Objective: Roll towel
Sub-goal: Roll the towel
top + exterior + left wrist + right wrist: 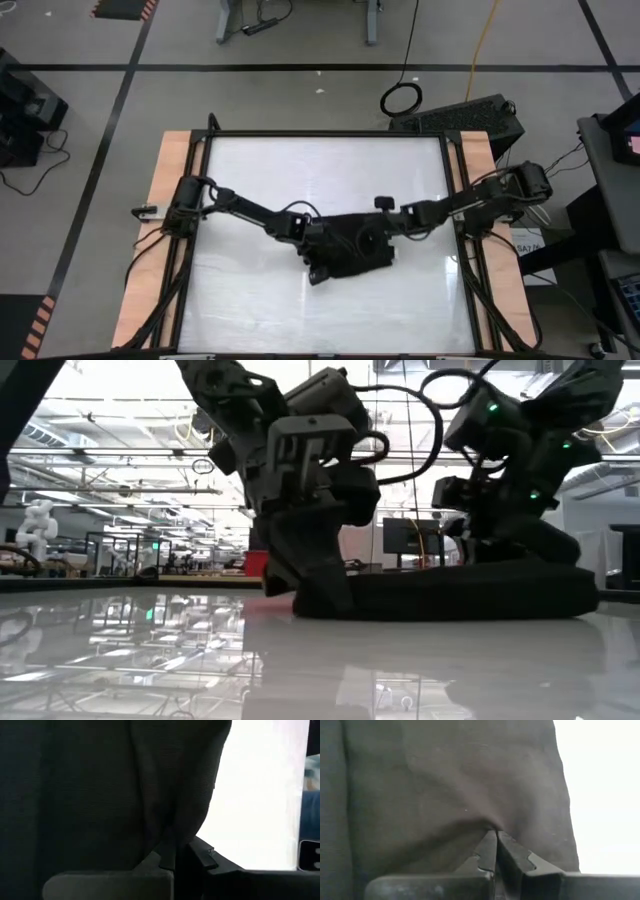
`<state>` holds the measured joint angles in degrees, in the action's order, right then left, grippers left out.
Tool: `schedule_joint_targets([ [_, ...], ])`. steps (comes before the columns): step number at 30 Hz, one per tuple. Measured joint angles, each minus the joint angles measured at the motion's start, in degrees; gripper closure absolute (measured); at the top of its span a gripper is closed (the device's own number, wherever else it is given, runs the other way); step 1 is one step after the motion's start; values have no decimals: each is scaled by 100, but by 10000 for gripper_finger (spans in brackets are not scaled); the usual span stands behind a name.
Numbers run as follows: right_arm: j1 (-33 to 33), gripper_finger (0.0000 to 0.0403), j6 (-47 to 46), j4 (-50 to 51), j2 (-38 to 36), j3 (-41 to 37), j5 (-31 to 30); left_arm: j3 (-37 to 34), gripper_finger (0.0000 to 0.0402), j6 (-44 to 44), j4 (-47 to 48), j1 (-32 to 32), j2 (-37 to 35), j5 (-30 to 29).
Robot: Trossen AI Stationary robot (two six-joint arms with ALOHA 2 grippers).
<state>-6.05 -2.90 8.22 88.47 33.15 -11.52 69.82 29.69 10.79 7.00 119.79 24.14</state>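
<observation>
Where both arms meet mid-table, left hand and right hand each pinching the bunched towel.

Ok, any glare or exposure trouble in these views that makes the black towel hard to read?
High view: glare off the glossy table, and the towel merges with both grippers. Low view: the bright room leaves the towel a silhouette above its reflections. Wrist views: table blown out white, but the cloth's weave shows.
</observation>
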Motion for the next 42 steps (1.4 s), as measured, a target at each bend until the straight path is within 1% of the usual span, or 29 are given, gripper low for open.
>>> schedule_joint_targets([
  [2,204,392,116,6,-96,10,255,-2,389,1,13,-109,5,186],
  [5,318,367,316,223,-378,61,440,-2,389,3,34,-248,13,473],
  [9,316,309,557,564,-1042,290,436,-7,389,6,46,-391,13,759],
  [11,286,279,577,865,-1429,351,588,-7,389,5,52,-430,13,799],
  [13,187,255,536,1011,-1806,354,921,-8,389,6,69,-474,13,832],
  [15,-25,240,442,1124,-2157,380,1166,-9,389,7,74,-502,13,843],
  [19,-676,226,290,1341,-2409,376,1180,-9,389,8,78,-543,13,903],
  [21,-1001,219,123,1232,-2370,378,1047,-9,389,9,80,-559,13,921],
  [25,-1518,199,-92,1251,-1980,378,478,-7,389,25,75,-565,13,976],
  [28,-1690,181,-210,1174,-1632,378,265,-7,389,18,71,-567,13,1032],
  [32,-1733,170,-493,1146,-1148,378,259,-7,389,6,71,-597,13,1137],
  [34,-1732,174,-697,1076,-950,378,325,-7,389,31,70,-606,13,1176],
  [37,-1732,189,-1003,975,-719,378,383,-7,389,91,69,-607,13,1248],
  [42,-1746,234,-1514,890,-399,298,400,-7,389,127,49,-614,13,1278],
])
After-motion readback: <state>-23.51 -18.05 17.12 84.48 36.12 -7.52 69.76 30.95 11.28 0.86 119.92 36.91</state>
